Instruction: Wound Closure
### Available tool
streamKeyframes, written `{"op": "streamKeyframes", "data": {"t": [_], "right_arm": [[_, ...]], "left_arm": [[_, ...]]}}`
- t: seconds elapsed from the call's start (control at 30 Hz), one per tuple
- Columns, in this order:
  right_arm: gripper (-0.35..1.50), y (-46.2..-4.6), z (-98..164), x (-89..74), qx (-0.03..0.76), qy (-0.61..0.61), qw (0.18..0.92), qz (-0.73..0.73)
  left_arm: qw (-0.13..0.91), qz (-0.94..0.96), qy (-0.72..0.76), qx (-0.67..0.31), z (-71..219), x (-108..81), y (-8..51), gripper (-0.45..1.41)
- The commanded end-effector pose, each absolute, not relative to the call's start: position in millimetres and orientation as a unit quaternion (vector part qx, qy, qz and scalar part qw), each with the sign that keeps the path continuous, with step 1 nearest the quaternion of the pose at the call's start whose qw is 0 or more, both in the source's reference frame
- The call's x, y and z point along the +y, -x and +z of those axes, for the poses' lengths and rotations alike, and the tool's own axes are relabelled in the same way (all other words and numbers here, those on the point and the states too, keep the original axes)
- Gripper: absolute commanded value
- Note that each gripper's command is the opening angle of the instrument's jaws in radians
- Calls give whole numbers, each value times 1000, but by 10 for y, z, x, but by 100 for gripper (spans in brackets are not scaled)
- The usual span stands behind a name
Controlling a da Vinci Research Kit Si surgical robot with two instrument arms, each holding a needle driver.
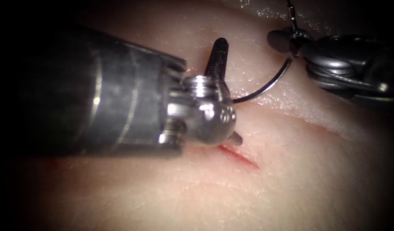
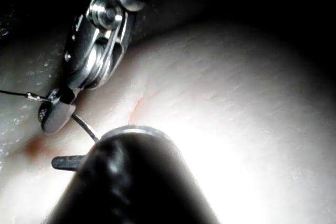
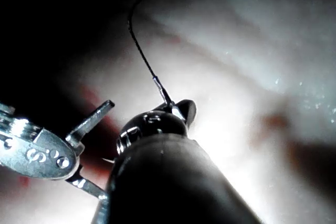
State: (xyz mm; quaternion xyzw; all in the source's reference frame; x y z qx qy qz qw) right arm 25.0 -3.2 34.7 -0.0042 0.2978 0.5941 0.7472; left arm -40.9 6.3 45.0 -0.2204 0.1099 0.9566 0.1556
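The right claw [image 1: 286,42] comes in from the upper right of the endoscope view and pinches the needle [image 1: 265,87] close to its thread end, where the thread [image 1: 291,13] leaves and runs up out of the picture. From that grip the needle curves down and to the left over the tissue [image 1: 291,179] and passes behind the left claw [image 1: 227,92], so its tip is hidden and it cannot be told whether it has entered the tissue. The left claw is spread wide: one jaw stands up above the wrist, the other just shows below it beside the cut [image 1: 239,156], and it holds nothing. The right wrist view shows the same spread, with the left claw [image 3: 89,145] set just beside the right tool's shaft. The cut is a short red line running down and to the right from under the left claw; a paler crease lies further right, nearer the right tool. Red fluid [image 1: 244,159] lines the cut. The left tool's thick shaft covers the tissue to the left of the cut, while the tissue below and to the right of it lies open, with room between the two tools along the needle's arc. In the left wrist view the right claw [image 2: 55,114] grips the needle [image 2: 84,126] above the tissue.
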Motion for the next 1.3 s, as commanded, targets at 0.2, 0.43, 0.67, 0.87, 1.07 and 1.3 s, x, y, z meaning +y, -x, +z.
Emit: {"op": "streamKeyframes", "data": {"t": [0.2,0.43,0.67,0.87,1.07,1.3], "right_arm": [[-35,-269,353,-26,357,-12,789,500],[-35,-300,357,-17,419,-39,830,367],[-35,-315,361,-19,439,-13,855,275],[-35,-324,373,-23,453,6,869,200],[-35,-337,386,-16,462,23,874,147],[-35,-360,398,2,456,67,885,70]], "left_arm": [[190,933,304,19,449,73,372,126],[234,894,368,-103,452,74,320,119],[259,867,398,-153,464,69,287,94],[258,867,400,-147,487,65,286,72],[268,864,401,-141,517,57,286,19],[272,874,375,-145,536,49,286,5]]}}
